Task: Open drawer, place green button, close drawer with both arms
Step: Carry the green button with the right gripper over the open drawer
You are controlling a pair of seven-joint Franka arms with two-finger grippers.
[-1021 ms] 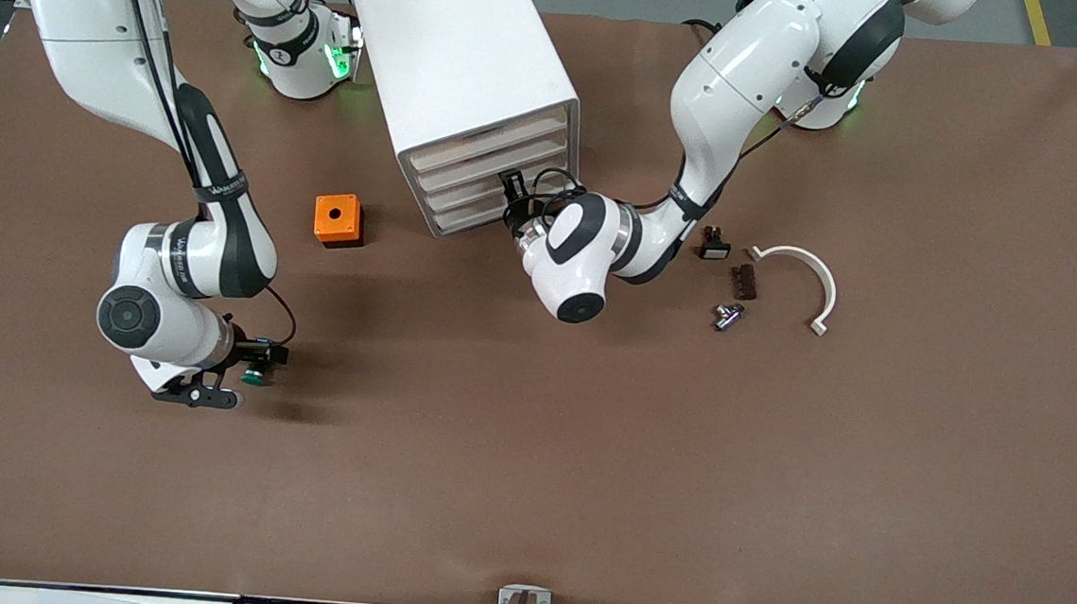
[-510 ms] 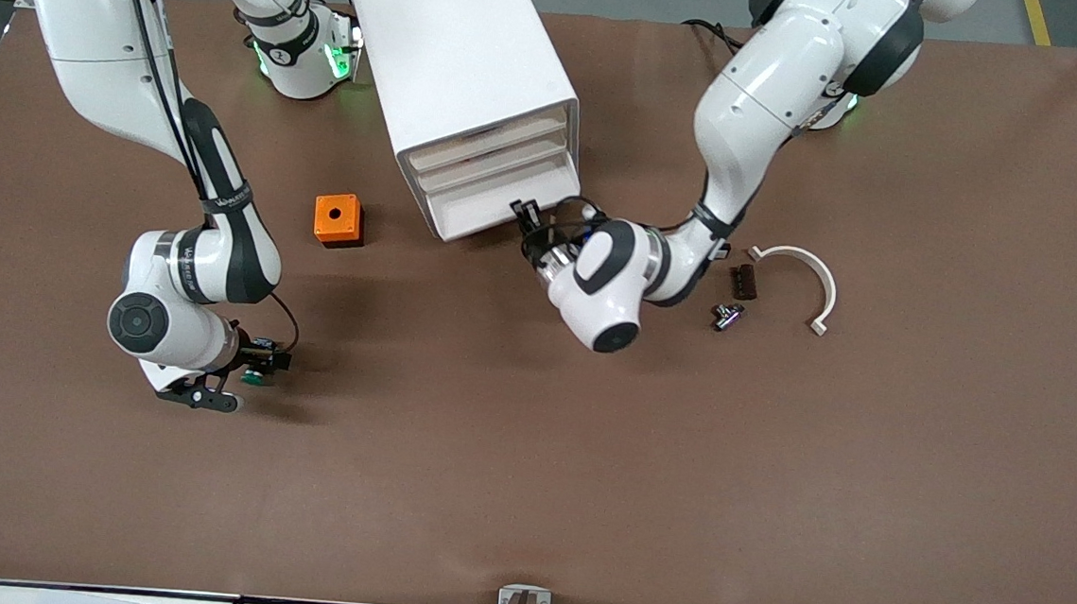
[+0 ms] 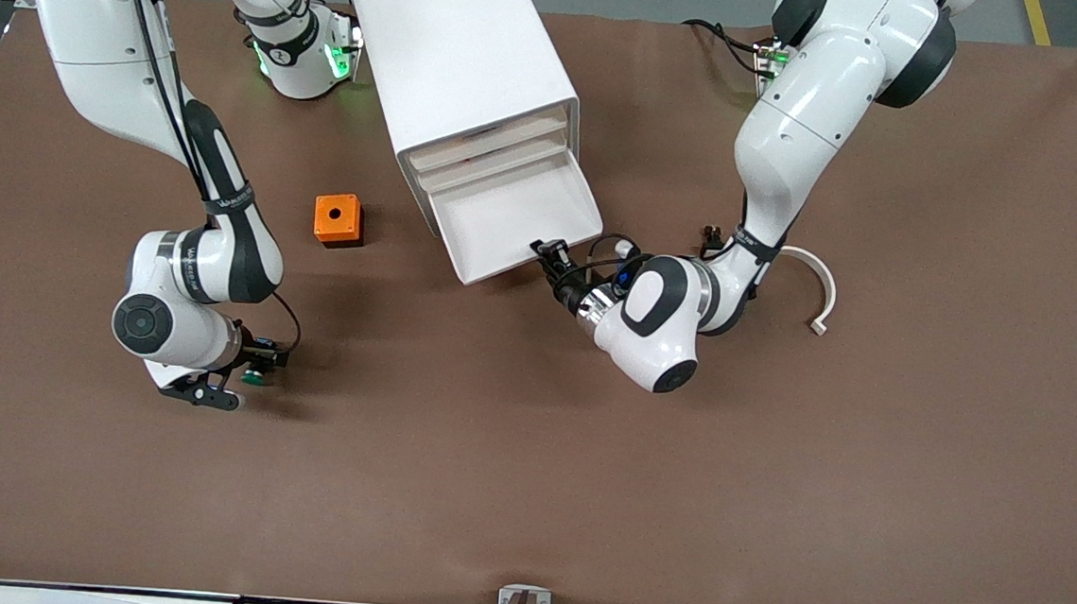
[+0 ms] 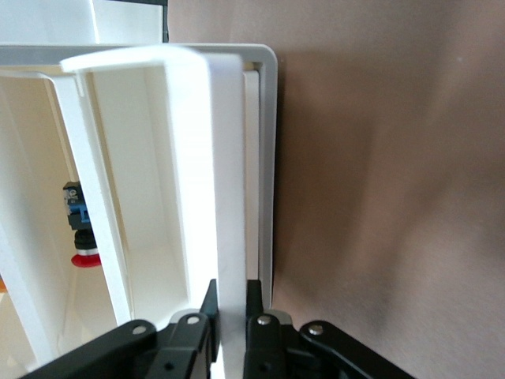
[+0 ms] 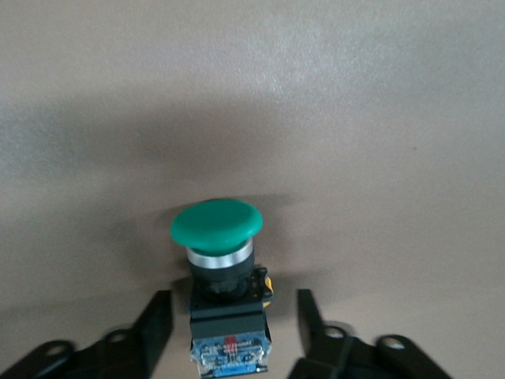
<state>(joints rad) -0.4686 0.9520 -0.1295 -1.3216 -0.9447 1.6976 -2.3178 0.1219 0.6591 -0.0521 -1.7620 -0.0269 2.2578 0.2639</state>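
Now the left end effector (image 3: 551,251), clamping the drawer (image 3: 516,215) front, is pulling it open. Button (image 3: 255,376), at eight o'clock from the cabinet (image 3: 461,60), is sitting between the right end effector's (image 3: 239,376) open fingers.

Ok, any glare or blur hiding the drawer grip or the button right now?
Left wrist view: the drawer front glares white and blurs close to the lens, though the left end effector visibly pinches it. Right wrist view: the button is sharp, with a soft shadow on the table.
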